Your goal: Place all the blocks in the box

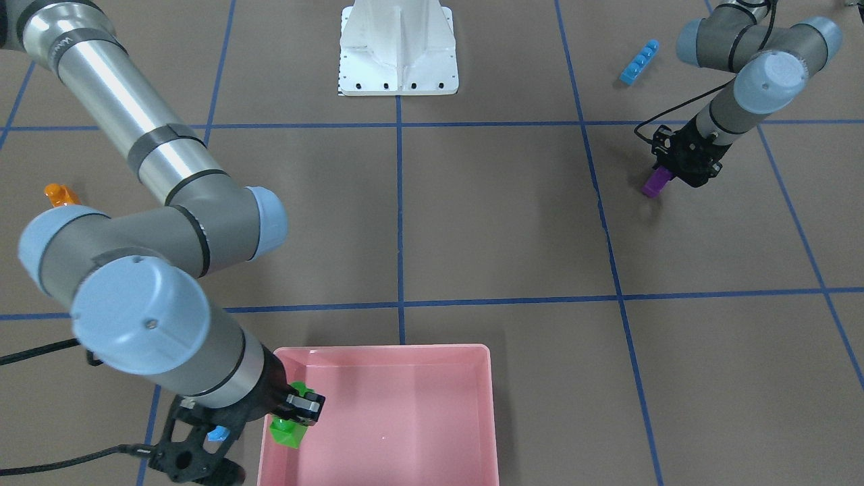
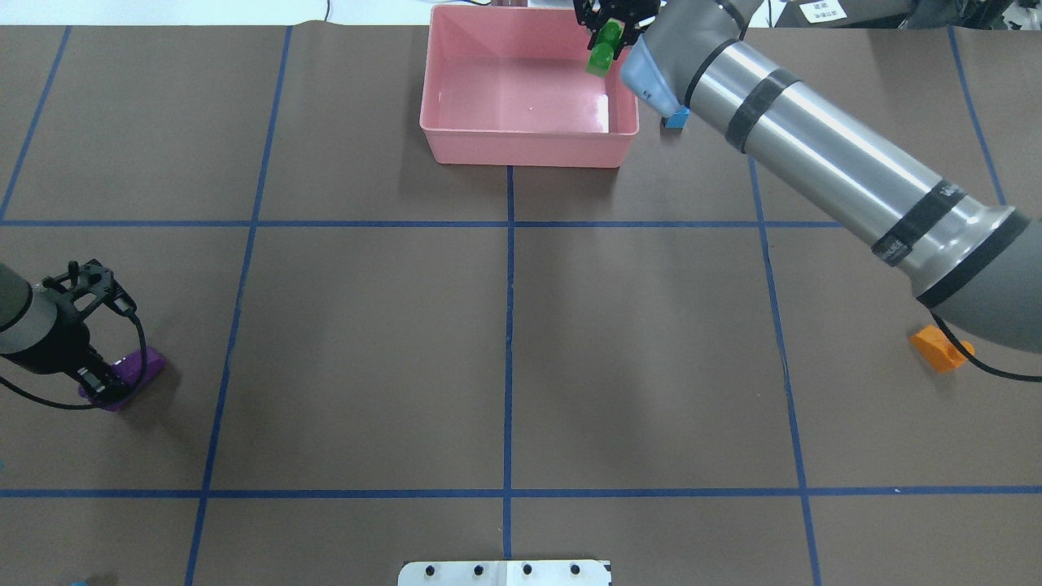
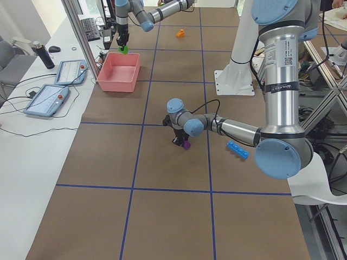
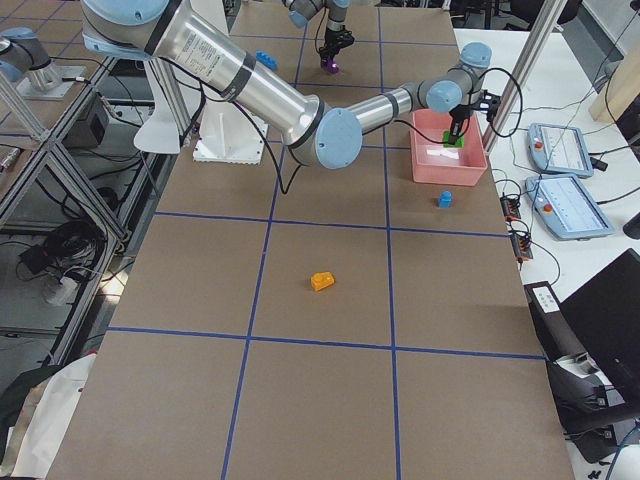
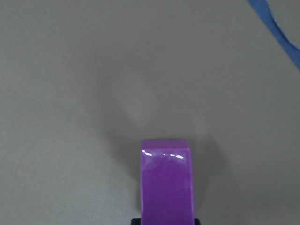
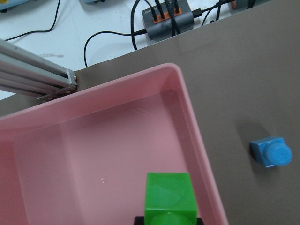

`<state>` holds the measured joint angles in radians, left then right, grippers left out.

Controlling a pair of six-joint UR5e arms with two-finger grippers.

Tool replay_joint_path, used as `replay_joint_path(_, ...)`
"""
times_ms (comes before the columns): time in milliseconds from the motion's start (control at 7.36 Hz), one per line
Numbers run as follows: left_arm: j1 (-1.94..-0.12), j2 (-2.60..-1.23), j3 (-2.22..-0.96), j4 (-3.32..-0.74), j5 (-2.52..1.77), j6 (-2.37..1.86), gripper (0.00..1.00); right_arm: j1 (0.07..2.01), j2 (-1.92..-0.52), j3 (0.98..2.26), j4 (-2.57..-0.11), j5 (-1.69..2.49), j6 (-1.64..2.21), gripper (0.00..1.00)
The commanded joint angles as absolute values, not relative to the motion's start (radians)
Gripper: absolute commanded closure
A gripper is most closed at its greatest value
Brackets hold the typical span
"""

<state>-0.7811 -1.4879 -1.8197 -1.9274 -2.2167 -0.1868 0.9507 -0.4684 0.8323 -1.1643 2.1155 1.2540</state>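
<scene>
Hovering right gripper [image 2: 609, 32]: at the table's 12 o'clock in the overhead view, over the tray; its jaws pinch the green brick from two sides.
Green two-stud plastic brick [image 2: 602, 50]: hangs from those jaws inside the tray's outline, at about 1 o'clock of the tray, close to the right wall; whether it touches the floor cannot be told.
Shallow pink plastic tray [image 2: 521, 150]: on the brown table [image 2: 366, 325] at 12 o'clock, far edge; no brick lies on its floor.
Left gripper [image 2: 102, 381]: at 9 o'clock, low over the table; its jaws are clamped on the purple brick.
Purple sloped plastic brick [image 2: 130, 370]: between the left jaws, at or just above the table; contact cannot be told.
Small light-blue plastic brick [image 2: 674, 120]: on the table just outside the tray's right wall, at the tray's 3 o'clock, partly under the right arm.
Orange sloped plastic brick [image 2: 940, 347]: on the table at 3 o'clock, well apart from the tray.
Long four-stud light-blue plastic brick [image 1: 639, 62]: on the table near 8 o'clock, near the left arm, well apart from the tray.
</scene>
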Motion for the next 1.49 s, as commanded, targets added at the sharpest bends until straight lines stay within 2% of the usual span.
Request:
replay_joint_path(0, -0.830, -1.616, -1.829, -1.918, -2.282, -0.311, 1.00, 0.867, -0.466, 0.819, -1.098, 1.992, 1.353, 0.03)
replay_joint_path(272, -0.864, -1.890, -1.812, -1.736, -2.278, -0.492, 1.00, 0.857, -0.482, 0.860, -1.100, 1.970, 1.348, 0.00)
replay_joint_path(543, -0.896, -2.142, -1.671, -1.644, -2.252, -0.587, 1.00, 0.892, -0.593, 1.010, -1.104, 2.026, 1.342, 0.00)
replay_joint_path(951, -0.930, -2.570, -1.194, -1.742, -2.191, -0.751, 1.00, 1.101, -0.869, 1.200, -1.106, 2.300, 1.147, 0.00)
replay_joint_path(1222, -0.931, -2.664, -0.919, -2.098, -2.073, -0.956, 0.85, 1.156, -1.067, 1.308, -1.101, 2.321, 1.012, 0.00)
replay_joint_path(1358, -0.908, -2.766, -0.776, -2.129, -2.016, -0.977, 0.85, 1.167, -1.179, 1.378, -1.100, 2.321, 0.938, 0.00)
